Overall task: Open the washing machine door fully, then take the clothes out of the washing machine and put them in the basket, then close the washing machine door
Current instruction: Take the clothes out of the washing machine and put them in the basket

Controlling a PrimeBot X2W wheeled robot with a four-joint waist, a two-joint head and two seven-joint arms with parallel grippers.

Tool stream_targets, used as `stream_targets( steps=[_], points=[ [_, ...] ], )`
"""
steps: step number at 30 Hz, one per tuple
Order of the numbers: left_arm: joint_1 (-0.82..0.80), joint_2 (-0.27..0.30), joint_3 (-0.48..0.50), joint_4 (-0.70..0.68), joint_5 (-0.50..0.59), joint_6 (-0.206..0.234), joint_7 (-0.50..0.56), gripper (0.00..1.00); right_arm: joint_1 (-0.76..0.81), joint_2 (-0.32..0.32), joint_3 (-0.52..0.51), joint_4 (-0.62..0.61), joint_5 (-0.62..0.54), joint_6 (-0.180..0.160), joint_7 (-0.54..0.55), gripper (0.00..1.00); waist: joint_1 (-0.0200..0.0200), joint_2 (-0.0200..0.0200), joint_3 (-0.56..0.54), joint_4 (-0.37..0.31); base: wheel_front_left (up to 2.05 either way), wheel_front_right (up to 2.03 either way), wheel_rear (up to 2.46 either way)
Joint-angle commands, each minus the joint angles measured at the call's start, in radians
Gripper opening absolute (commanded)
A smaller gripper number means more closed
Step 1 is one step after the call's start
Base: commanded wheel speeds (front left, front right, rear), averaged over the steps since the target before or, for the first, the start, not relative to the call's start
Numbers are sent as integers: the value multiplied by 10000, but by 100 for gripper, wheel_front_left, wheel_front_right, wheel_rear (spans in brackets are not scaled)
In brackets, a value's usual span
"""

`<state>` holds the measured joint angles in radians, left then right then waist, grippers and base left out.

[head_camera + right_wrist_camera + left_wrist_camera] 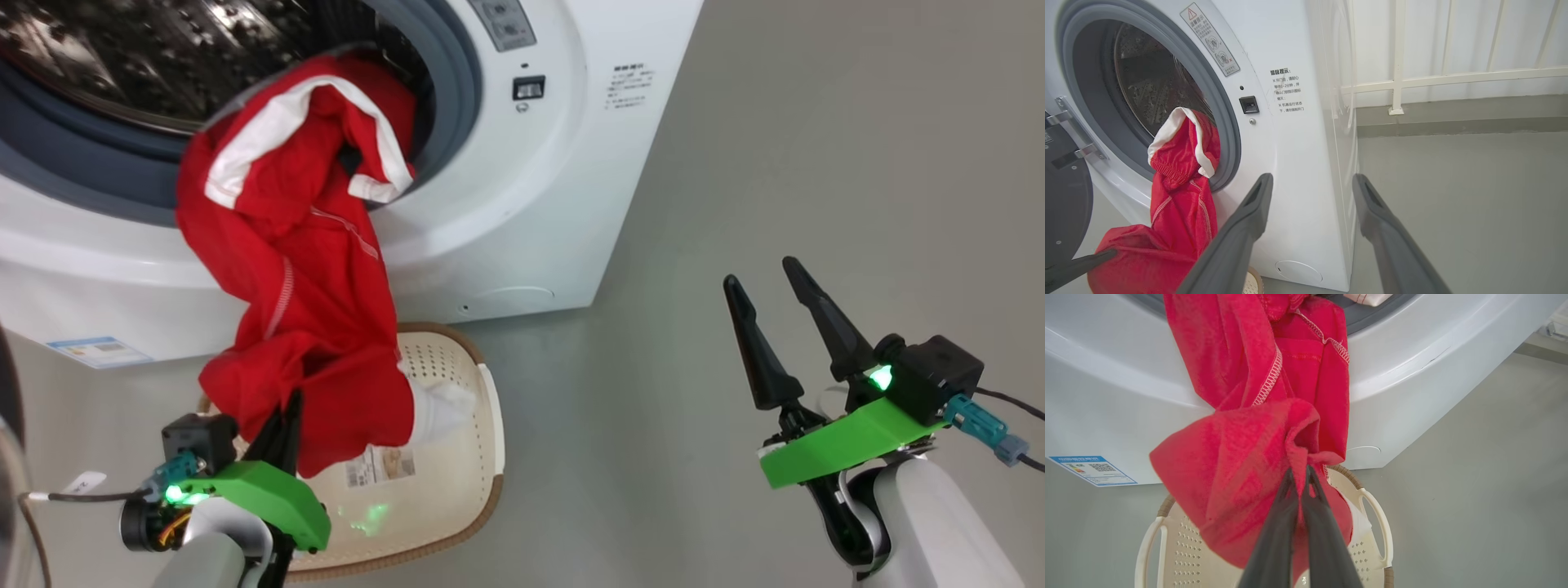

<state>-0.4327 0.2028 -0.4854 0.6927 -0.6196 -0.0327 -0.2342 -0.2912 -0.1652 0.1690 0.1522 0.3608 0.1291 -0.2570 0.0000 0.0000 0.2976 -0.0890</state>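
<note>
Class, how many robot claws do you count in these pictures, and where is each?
2. The left claw is shut on the red garment above the basket; the right claw stands open over the floor, right of the washing machine.

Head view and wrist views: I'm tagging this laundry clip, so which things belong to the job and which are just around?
Job: bright red garment with white trim, held by the shut left gripper; big white front-loading washing machine; glossy black round door; cream perforated plastic basket.
Just around: open right gripper; white railing; grey floor; blue label on the machine.
</note>
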Motion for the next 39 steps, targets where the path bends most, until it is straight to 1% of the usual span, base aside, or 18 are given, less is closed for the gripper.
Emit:
stream_targets(
  steps=[1, 9, 10, 16, 22, 31, 39],
  points=[
    [-395, 186, 339, 250, -100, -151, -158, 0, -237, 36, 140, -288, -61, 16, -48, 100, 0, 0, 279, -201, 0, 0, 0],
    [-1135, -133, 311, 2104, -166, -525, -224, 0, -384, 172, 134, -361, -124, 16, -48, 100, 0, 0, 622, -435, 0, 0, 0],
    [-1135, -133, 311, 2104, -166, -525, -224, 0, -384, 172, 134, -361, -124, 16, -48, 100, 0, 0, 622, -435, 0, 0, 0],
    [-1702, -303, 226, 3487, -255, -702, -224, 0, -480, 244, 196, -376, -121, 16, -48, 100, 0, 0, 845, -574, 0, 0, 0],
    [-2281, -449, 147, 4519, -380, -834, -105, 0, -611, 275, 211, -420, -127, 16, -48, 100, 0, 0, 1256, -690, 0, 0, 0],
    [-2987, -490, 69, 5446, -534, -921, 23, 0, -847, 396, 248, -499, -184, 16, -48, 100, 0, 0, 1836, -846, 0, 0, 0],
    [-3285, -507, 45, 5720, -635, -941, -20, 0, -1004, 484, 229, -551, -213, 16, -48, 100, 0, 0, 2172, -978, 0, 0, 0]
  ],
)
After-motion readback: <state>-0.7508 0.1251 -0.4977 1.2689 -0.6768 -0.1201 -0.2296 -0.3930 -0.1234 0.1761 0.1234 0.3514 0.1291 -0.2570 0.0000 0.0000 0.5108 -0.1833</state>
